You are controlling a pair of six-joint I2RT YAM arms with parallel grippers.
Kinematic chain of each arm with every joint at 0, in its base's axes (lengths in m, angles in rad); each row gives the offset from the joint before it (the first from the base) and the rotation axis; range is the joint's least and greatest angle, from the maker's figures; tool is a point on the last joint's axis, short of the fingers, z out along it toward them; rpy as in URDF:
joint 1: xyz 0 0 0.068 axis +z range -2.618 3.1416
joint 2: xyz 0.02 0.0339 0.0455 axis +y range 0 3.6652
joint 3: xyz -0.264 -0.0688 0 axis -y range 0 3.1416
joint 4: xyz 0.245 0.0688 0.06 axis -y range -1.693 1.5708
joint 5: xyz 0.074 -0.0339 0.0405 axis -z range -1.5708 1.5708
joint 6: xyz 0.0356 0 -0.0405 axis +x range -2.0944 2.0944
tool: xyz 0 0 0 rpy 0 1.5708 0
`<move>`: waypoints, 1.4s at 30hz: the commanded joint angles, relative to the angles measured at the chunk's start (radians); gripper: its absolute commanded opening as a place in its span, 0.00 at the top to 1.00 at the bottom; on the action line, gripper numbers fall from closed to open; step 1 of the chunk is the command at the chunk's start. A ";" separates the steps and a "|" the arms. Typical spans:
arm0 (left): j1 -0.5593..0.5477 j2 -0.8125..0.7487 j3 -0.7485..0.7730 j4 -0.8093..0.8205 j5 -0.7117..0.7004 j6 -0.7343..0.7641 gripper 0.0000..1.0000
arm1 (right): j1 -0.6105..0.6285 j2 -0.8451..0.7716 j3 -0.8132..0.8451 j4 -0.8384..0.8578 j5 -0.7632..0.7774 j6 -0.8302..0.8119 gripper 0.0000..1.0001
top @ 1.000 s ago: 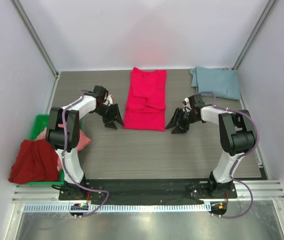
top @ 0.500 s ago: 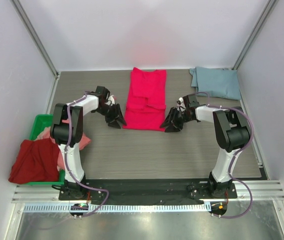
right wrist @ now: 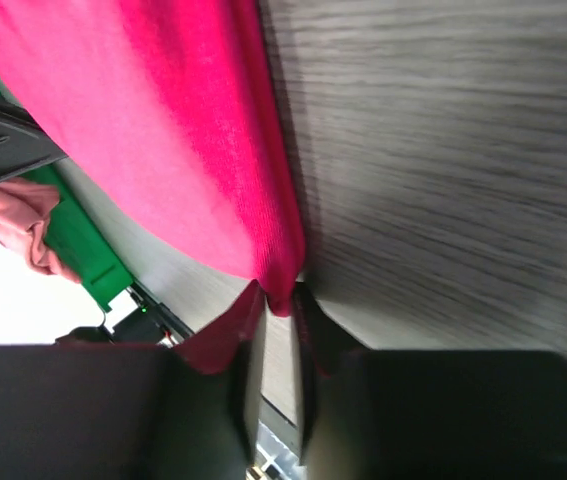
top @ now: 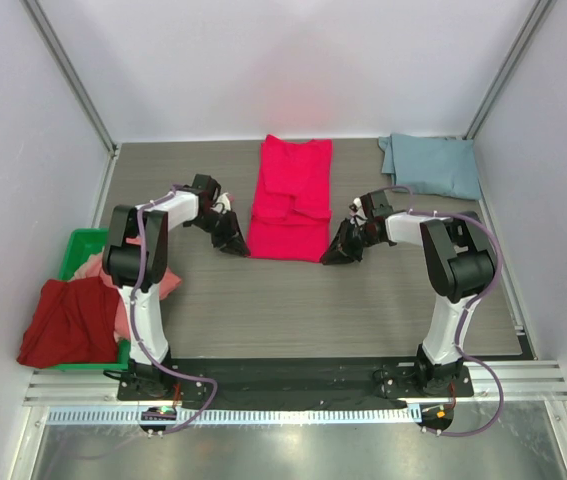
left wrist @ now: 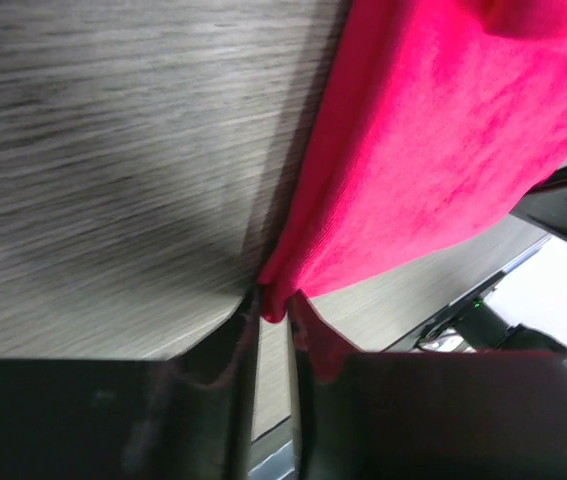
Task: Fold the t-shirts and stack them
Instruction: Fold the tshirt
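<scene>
A: Where's the crimson-pink t-shirt [top: 291,200]?
B: Flat at the bench's [top: 303,310] far-middle edge. The left end effector [left wrist: 273,312] and the right end effector [right wrist: 278,300] each pinch a near corner, arms stretched low and angled inward.
A: Nearby?
B: A blue-grey t-shirt [top: 431,166] lies in the far right corner; the green bin [top: 75,250] sits at the left edge.

Robotics lab test cell, not a home: plain white walls [top: 293,70] w/ bare alu. frame posts [top: 68,75] box in a grey wood-grain surface [top: 293,300] on the left, right & far sides. Two white-and-black robot arms, left arm [top: 143,320] & right arm [top: 448,320], are bolted to a black base plate [top: 293,372] on slotted alu. rails [top: 293,415] at the near edge, w/ purple cables [top: 143,255] running along them.
</scene>
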 commanded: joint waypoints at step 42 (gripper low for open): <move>-0.082 -0.364 -0.005 0.084 0.021 -0.058 1.00 | -0.042 -0.540 -0.057 -0.178 0.024 -0.236 0.99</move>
